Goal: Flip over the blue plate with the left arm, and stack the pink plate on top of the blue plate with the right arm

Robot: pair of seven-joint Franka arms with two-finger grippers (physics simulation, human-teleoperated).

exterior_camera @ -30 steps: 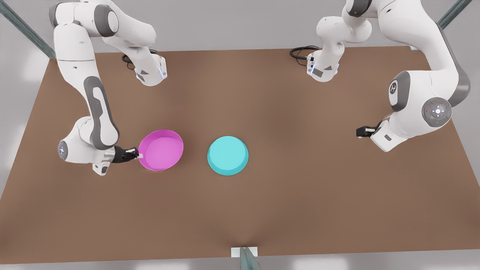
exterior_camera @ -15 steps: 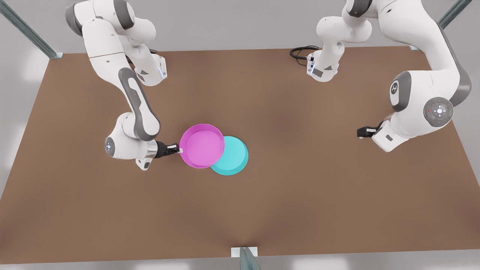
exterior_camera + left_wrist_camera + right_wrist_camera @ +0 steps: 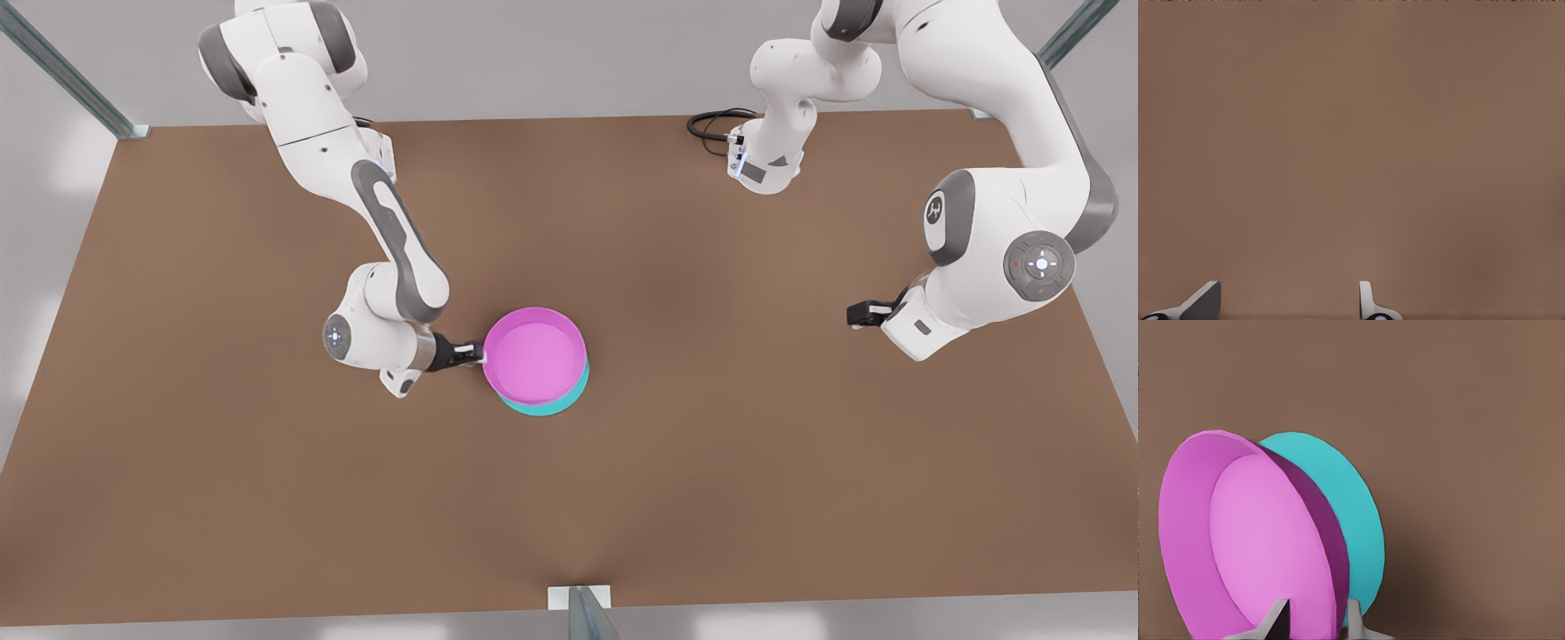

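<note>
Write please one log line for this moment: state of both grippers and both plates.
right gripper: shut on pink plate rim | pink plate: held above blue plate | blue plate: base up on table | left gripper: open, waiting

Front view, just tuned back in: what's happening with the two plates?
The right gripper, on the front view's left, is shut on the pink plate by its rim and holds it over the blue plate, which lies base up on the table. Whether pink is touching blue is unclear. The left gripper waits open at the front view's right.
</note>
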